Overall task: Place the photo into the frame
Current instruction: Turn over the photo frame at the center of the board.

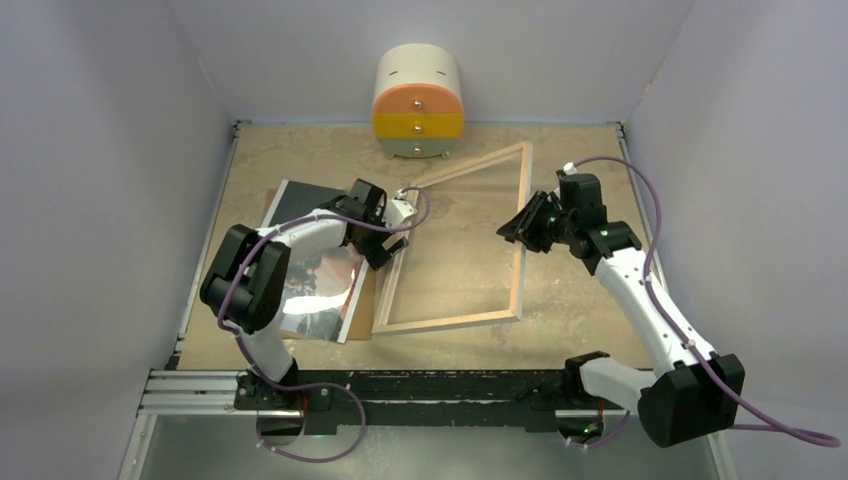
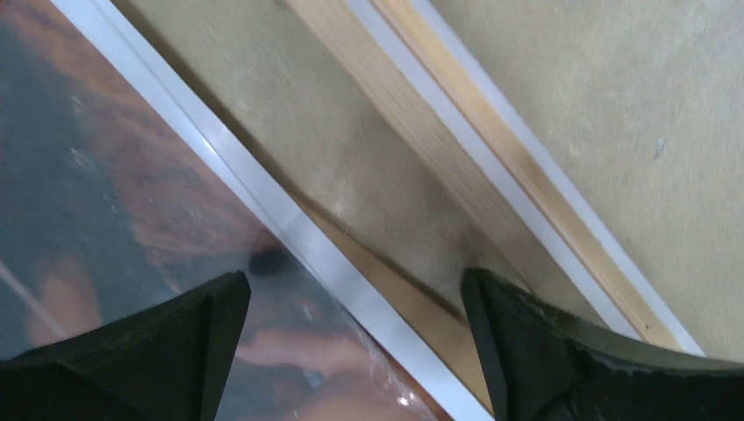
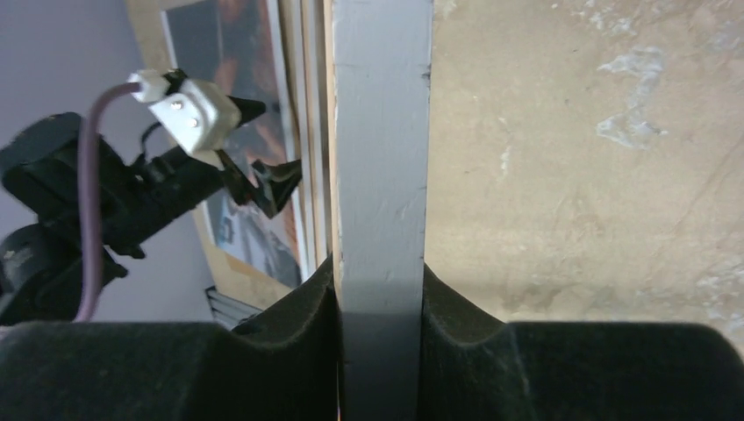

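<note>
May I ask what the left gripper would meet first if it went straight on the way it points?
Likely the photo's white-bordered edge: the left gripper straddles it, one finger over the photo, the other over table beside the frame. Depth unclear.

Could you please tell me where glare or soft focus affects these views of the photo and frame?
Top external: a pale sheen washes out part of the photo. Left wrist: small bright glints low on the photo; the open left end effector looks soft. Right wrist: the right end effector, shut on the frame, is dark and blurred.
</note>
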`<move>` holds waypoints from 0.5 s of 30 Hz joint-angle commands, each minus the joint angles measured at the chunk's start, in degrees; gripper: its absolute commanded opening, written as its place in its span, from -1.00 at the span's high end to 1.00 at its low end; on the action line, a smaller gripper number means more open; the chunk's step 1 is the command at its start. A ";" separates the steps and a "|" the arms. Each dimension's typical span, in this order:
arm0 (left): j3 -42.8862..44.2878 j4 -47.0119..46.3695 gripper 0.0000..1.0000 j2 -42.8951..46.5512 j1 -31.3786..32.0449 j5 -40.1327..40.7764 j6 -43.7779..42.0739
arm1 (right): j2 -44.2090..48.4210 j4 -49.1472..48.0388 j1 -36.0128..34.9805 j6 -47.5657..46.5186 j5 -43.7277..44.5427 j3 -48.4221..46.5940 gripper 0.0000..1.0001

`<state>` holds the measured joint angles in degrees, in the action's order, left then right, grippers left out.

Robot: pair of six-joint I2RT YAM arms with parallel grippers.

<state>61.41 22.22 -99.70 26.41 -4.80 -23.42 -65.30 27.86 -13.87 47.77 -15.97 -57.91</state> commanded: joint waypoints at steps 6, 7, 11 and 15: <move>-3.29 -9.35 -1.00 -1.64 3.15 4.30 -1.81 | 3.68 0.31 -0.02 -4.14 7.57 4.04 0.51; -3.37 -9.24 -1.00 -1.64 3.30 4.01 -1.74 | 3.61 0.37 -0.02 -5.17 8.33 4.37 0.50; -3.78 -8.95 -1.00 -1.64 4.83 3.95 -1.75 | 2.64 0.12 -0.02 -9.30 11.73 7.19 0.37; -4.00 -8.71 -1.00 -1.98 6.54 4.62 -2.13 | 1.02 -1.85 -0.02 -11.66 13.11 10.46 0.24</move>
<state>59.09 12.73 -100.64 31.00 -0.93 -24.69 -62.76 25.98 -13.91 40.23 -6.94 -50.46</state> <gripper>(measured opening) 0.996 0.354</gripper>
